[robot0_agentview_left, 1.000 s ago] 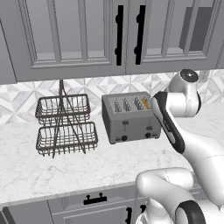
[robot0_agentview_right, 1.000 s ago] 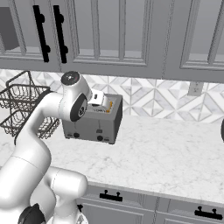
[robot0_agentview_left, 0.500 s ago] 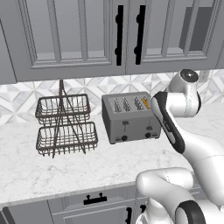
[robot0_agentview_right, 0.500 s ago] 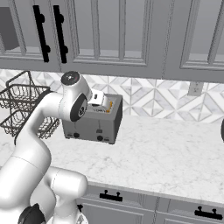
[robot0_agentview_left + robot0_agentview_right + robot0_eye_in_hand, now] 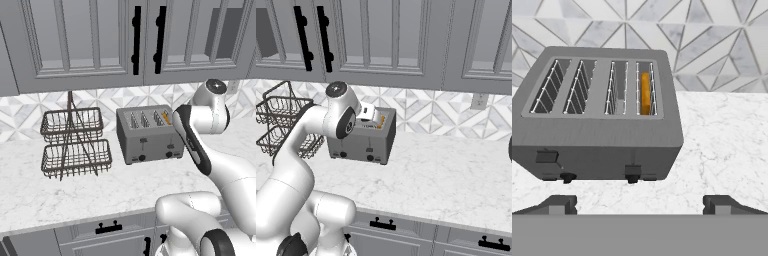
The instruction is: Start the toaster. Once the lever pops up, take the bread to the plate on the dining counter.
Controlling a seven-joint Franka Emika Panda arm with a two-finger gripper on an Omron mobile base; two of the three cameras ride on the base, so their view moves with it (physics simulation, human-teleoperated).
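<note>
Four-slot toaster (image 5: 597, 127) on the marble worktop (image 5: 722, 145), with the bread (image 5: 645, 93) standing in its rightmost slot. The gripper (image 5: 639, 204), jaws spread wide and empty, hovers just before the toaster's front; a two-tier wire basket rack (image 5: 75, 142) stands left of the toaster.

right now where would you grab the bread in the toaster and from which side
Grip the bread by its top edge, coming straight down from above the toaster. It stands on edge in the rightmost slot with only a thin orange strip showing, walled in by the slot wires, so the sides offer nothing. The gripper's open jaws would probably need to close across the slice's flat faces, and it may sit too deep until the lever pops up.
</note>
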